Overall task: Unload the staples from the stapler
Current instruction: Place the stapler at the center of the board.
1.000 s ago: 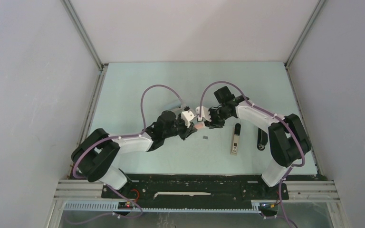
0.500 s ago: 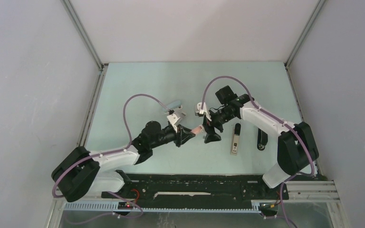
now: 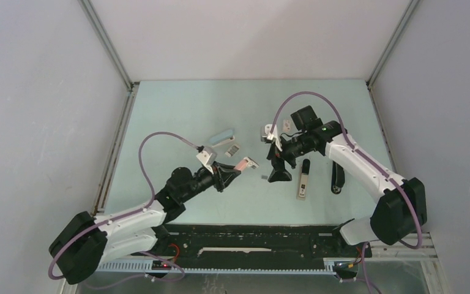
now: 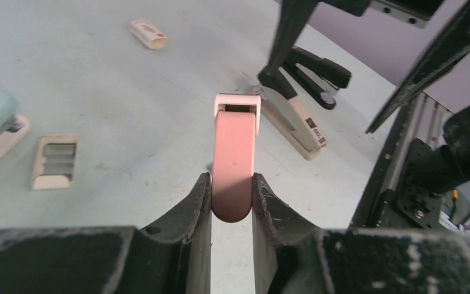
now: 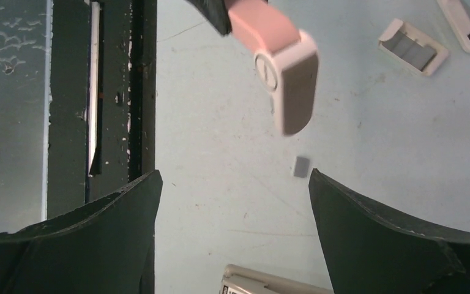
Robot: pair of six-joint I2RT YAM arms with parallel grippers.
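Left hand [image 4: 231,199] is pinching the small pink plastic stapler [image 4: 234,153] by its rear end, holding it off the pale green surface [image 3: 177,110]. Right hand [image 5: 232,184] is hanging just beside it, fingers spread wide, gripping nothing. Short grey metal strip of staples [image 5: 302,166] is lying on the surface between the two hands. Beige-and-black stapler [image 3: 303,184] and black stapler [image 3: 338,179] are lying to its right. Light-blue stapler [image 3: 221,136] and small beige box [image 3: 234,149] are lying farther back.
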